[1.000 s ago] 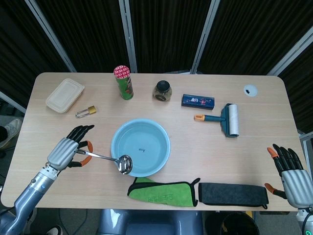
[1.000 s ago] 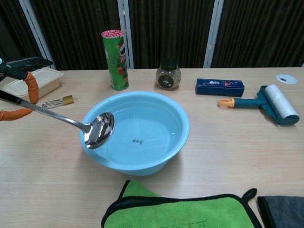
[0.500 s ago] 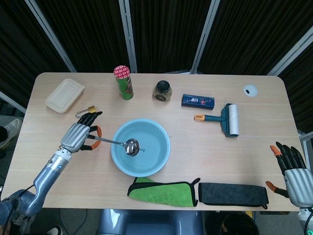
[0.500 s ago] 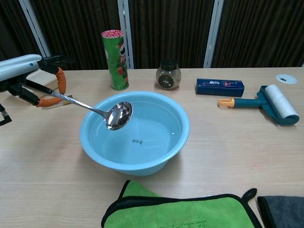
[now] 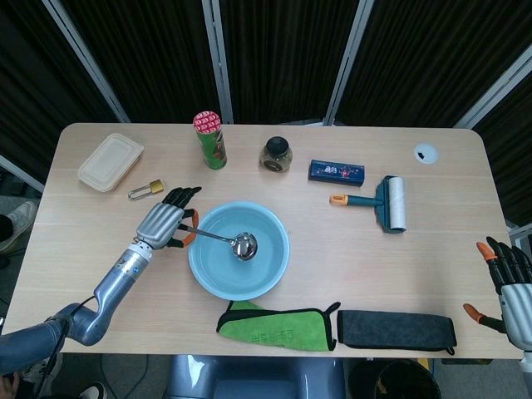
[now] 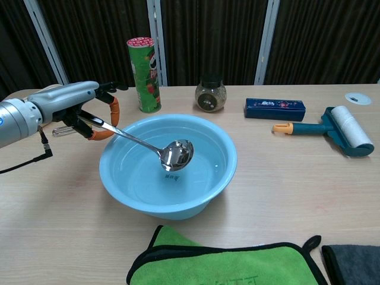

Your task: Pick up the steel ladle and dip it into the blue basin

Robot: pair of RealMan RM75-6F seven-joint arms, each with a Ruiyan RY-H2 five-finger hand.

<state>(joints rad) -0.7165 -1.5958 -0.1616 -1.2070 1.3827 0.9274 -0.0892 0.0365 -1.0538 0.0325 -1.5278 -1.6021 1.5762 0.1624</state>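
My left hand [image 5: 163,223] [image 6: 77,105] grips the handle of the steel ladle [image 5: 230,241] [image 6: 153,146] at the left rim of the blue basin [image 5: 270,264] [image 6: 211,185]. The ladle slants down over the rim, and its shiny bowl sits low inside the basin near the middle. Whether the bowl touches the basin floor I cannot tell. My right hand [image 5: 513,288] is at the table's front right corner, fingers spread, holding nothing; the chest view does not show it.
Behind the basin stand a green can [image 5: 211,141], a small jar [image 5: 277,155], a blue box [image 5: 337,172] and a lint roller [image 5: 385,202]. A lidded container [image 5: 110,162] and padlock [image 5: 145,189] lie far left. Green cloth [image 5: 278,325] and dark cloth [image 5: 397,330] lie in front.
My left hand has carried the ladle rightward from outside the basin's front left rim to over it, and the ladle's bowl has dropped into the basin. My right hand has stayed near the corner.
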